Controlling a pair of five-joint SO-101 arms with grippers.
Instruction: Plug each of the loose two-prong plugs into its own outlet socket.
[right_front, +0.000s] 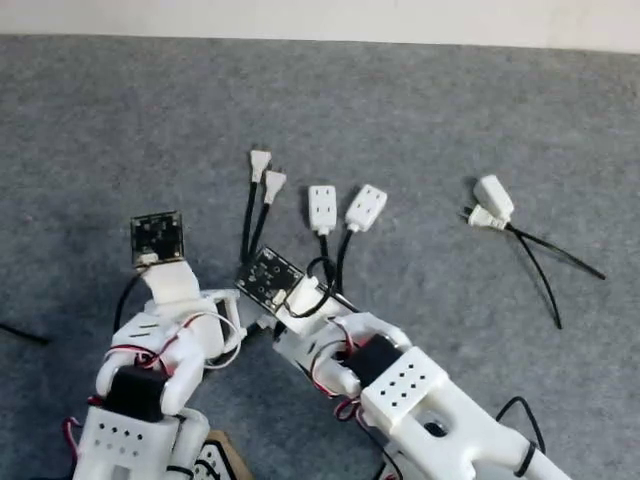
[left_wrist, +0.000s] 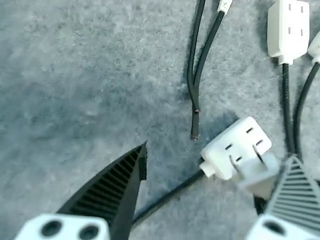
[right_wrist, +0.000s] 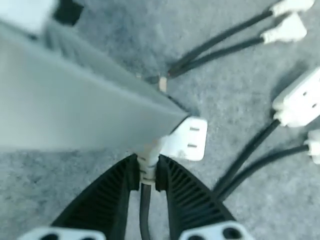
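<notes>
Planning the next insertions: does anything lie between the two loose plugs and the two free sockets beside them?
Nothing visible does. The loose plugs and the free sockets lie side by side, only bare carpet between them.

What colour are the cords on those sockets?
The cords are black, clearest in the left wrist view.

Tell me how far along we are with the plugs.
Done: none seen yet; one loose plug lies by the far socket, off to the right. In hand: the right hand is shut on the held plug, prongs at the near socket but seemingly not seated; the left hand is open by that socket. Left: three loose plugs and three empty sockets lying apart.
</notes>
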